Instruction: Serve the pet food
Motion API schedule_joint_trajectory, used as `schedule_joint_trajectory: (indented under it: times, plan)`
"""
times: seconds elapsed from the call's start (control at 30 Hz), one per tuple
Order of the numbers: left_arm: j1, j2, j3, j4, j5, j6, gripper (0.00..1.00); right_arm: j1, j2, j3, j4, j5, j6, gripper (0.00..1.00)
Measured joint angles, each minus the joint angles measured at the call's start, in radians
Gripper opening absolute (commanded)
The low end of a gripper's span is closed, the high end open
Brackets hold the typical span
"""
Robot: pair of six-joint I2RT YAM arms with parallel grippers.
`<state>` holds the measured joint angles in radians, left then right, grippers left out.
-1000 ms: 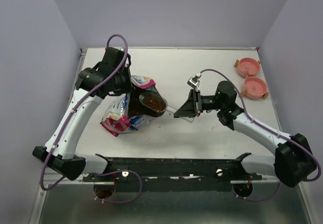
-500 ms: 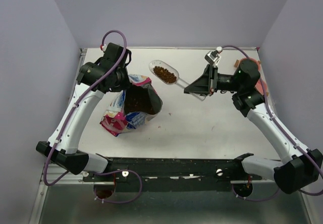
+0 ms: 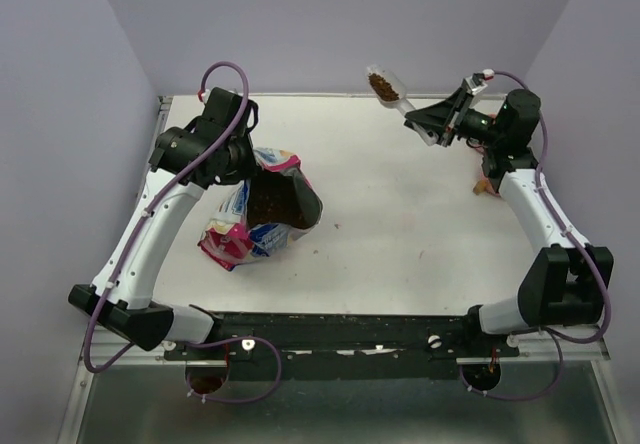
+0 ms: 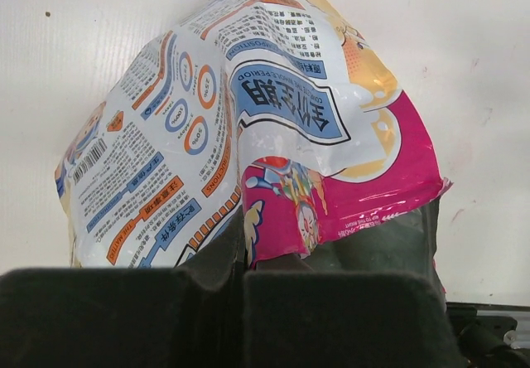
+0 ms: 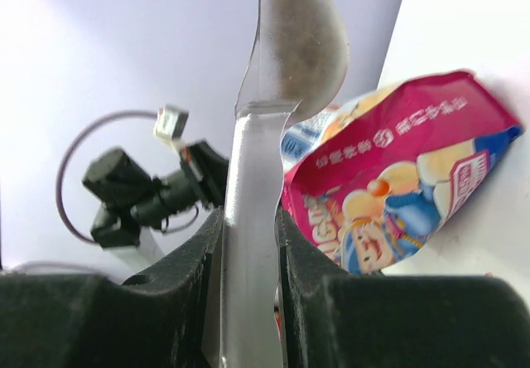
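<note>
The pet food shows as a dark brown heap inside the open mouth of the pink-and-blue bag (image 3: pixel 262 226) and as a small load (image 3: pixel 381 86) in the clear scoop (image 3: pixel 392 91). My right gripper (image 3: pixel 434 126) is shut on the scoop's handle (image 5: pixel 248 219) and holds it high over the table's far right. The scoop's bowl (image 5: pixel 298 41) is seen from below. My left gripper (image 3: pixel 253 160) is shut on the bag's top edge (image 4: pixel 331 210) and holds the mouth open; its fingers (image 4: pixel 331 318) fill the bottom of the left wrist view.
The pink bowls at the far right are almost wholly hidden behind my right arm; only an orange tab (image 3: pixel 487 186) shows. A few stray pellets (image 3: pixel 336 227) lie on the white table (image 3: pixel 400 214). The bag (image 5: pixel 397 169) and left arm (image 5: pixel 141 194) show in the right wrist view.
My right gripper has lifted the filled scoop out of the bag and swung it up and to the far right. The left arm still holds the bag, nearly unmoved.
</note>
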<state>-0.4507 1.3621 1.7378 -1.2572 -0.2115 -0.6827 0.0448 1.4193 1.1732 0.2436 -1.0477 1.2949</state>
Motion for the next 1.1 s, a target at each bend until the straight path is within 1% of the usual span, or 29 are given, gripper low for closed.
schedule_joint_trajectory:
  times: [0.1,0.17,0.4,0.6,0.9,1.1]
  plan:
    - [0.000,-0.010,-0.014,0.011,0.014,0.001,0.00,-0.080,0.036,-0.052,0.134,0.005,0.074,0.00]
    - [0.004,-0.015,-0.019,0.015,0.024,0.001,0.00,-0.121,0.060,-0.075,0.183,0.014,0.093,0.00]
    - [0.005,-0.023,-0.032,0.027,0.040,0.001,0.00,-0.245,0.118,-0.156,0.271,0.066,0.087,0.00]
    - [0.005,-0.023,-0.033,0.029,0.048,0.002,0.00,-0.341,0.169,-0.225,0.386,0.100,0.074,0.00]
    - [0.005,-0.023,-0.033,0.029,0.049,0.006,0.00,-0.472,0.240,-0.256,0.432,0.147,0.013,0.00]
    - [0.005,-0.023,-0.033,0.030,0.050,0.010,0.00,-0.542,0.287,-0.256,0.416,0.171,-0.046,0.00]
